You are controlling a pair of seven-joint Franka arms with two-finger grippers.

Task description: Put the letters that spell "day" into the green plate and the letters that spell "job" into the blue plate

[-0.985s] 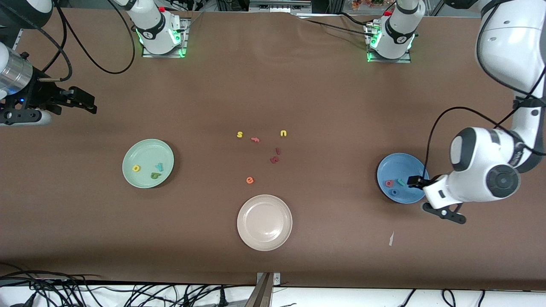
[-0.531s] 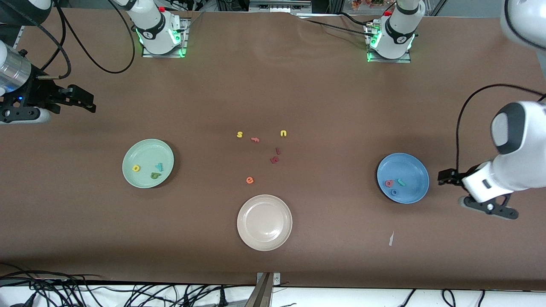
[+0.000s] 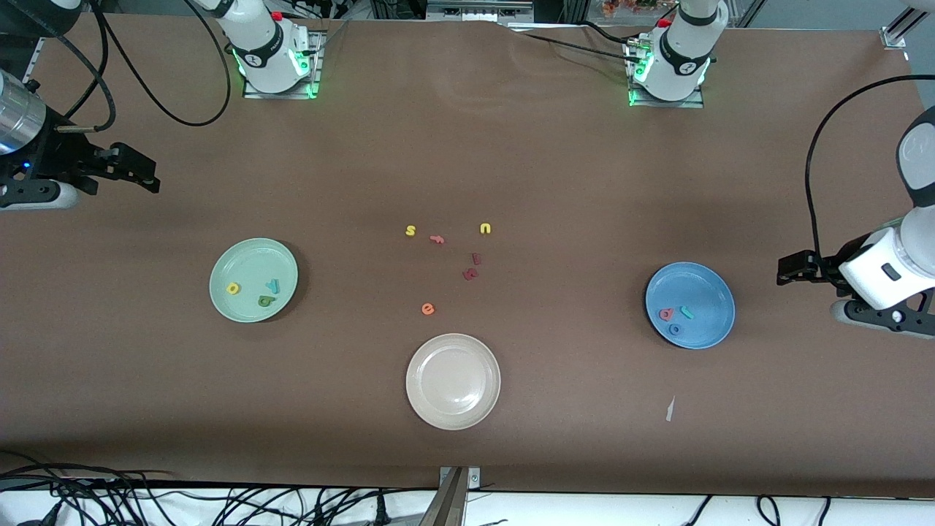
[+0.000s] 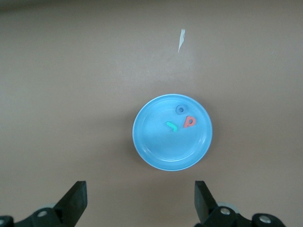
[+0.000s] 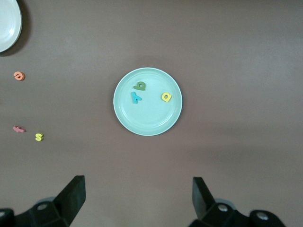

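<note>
The green plate (image 3: 248, 259) holds a yellow "a" (image 3: 233, 288), a teal "y" (image 3: 273, 286) and a dark green "d" (image 3: 266, 300). In the blue plate (image 3: 694, 285) lie a salmon "b" (image 3: 666, 315), a teal "j" (image 3: 687, 313) and a blue "o" (image 3: 675, 329). My left gripper (image 3: 792, 268) hangs open and empty over bare table, off the blue plate (image 4: 151, 146) toward the left arm's end. My right gripper (image 3: 142, 175) is open and empty over the table at the right arm's end, with the green plate (image 5: 147, 118) in its wrist view.
Mid-table lie a yellow "s" (image 3: 410, 231), a pink "f" (image 3: 437, 238), a yellow "u" (image 3: 485, 229), two dark red letters (image 3: 470, 274) and an orange "e" (image 3: 428, 309). A cream-white plate (image 3: 453, 351) sits nearer the camera. A white scrap (image 3: 669, 409) lies near the blue plate.
The left arm has drawn back from over the blue plate toward its own end of the table. The right gripper has barely moved. No letter has moved.
</note>
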